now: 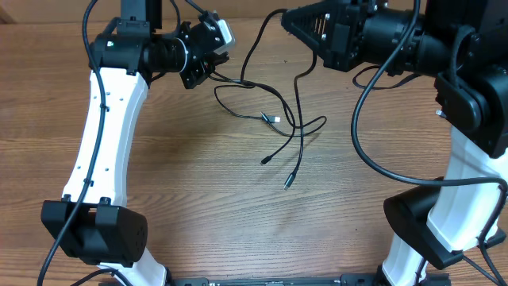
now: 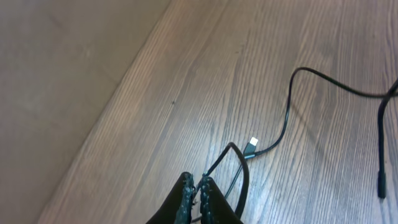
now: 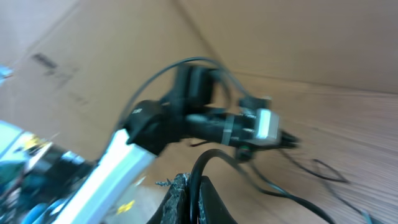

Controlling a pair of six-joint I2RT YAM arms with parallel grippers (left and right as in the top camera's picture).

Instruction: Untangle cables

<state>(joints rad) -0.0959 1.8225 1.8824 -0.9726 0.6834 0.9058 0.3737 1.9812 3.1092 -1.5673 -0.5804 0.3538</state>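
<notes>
Thin black cables (image 1: pixel 279 119) lie crossed on the wooden table's middle, with plug ends near its centre (image 1: pixel 289 183). My left gripper (image 1: pixel 208 70) at the back left is shut on one thin cable; the left wrist view shows the strand pinched between its fingers (image 2: pixel 198 186), with a silver plug (image 2: pixel 251 146) lying on the table beyond. My right gripper (image 1: pixel 287 21) at the back centre is raised and shut on another cable (image 3: pixel 214 155), which arches up out of its jaws (image 3: pixel 191 186) and trails down to the table.
Cardboard walls stand behind the table (image 3: pixel 298 37). The left arm's white link (image 1: pixel 103 127) runs along the table's left side and the right arm's base (image 1: pixel 444 222) stands at the front right. A thick arm wire (image 1: pixel 365 151) loops over the table's right.
</notes>
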